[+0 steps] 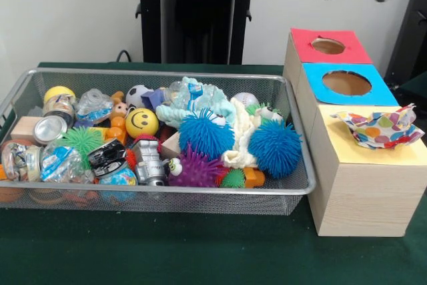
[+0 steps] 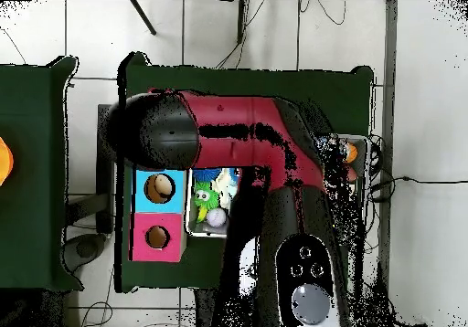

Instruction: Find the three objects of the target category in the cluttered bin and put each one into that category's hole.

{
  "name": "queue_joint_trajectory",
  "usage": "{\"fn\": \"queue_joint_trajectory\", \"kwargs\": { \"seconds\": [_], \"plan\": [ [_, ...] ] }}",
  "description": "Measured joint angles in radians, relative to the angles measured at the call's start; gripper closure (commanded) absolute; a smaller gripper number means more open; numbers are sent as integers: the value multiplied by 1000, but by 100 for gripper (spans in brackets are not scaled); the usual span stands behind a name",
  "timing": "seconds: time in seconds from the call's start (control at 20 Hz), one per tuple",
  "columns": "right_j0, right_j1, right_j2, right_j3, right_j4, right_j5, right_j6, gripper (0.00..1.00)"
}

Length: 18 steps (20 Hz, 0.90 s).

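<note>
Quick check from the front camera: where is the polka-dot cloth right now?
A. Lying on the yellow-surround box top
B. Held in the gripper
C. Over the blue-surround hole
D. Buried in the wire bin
A. The polka-dot cloth lies crumpled on the yellow surround of the nearest wooden box, covering where its hole would be, apart from the bin and the blue-surround hole.
</note>
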<state>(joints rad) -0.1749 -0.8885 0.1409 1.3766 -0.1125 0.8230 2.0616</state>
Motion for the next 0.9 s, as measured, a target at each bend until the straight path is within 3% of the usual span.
{"fn": "queue_joint_trajectory", "kwargs": {
  "seconds": [0.45, 0.9],
  "plan": [
    [-92, 5, 39, 50, -11, 0, 0, 0],
    [-104, 12, 68, 99, -76, -14, 0, 0]
  ]
}}
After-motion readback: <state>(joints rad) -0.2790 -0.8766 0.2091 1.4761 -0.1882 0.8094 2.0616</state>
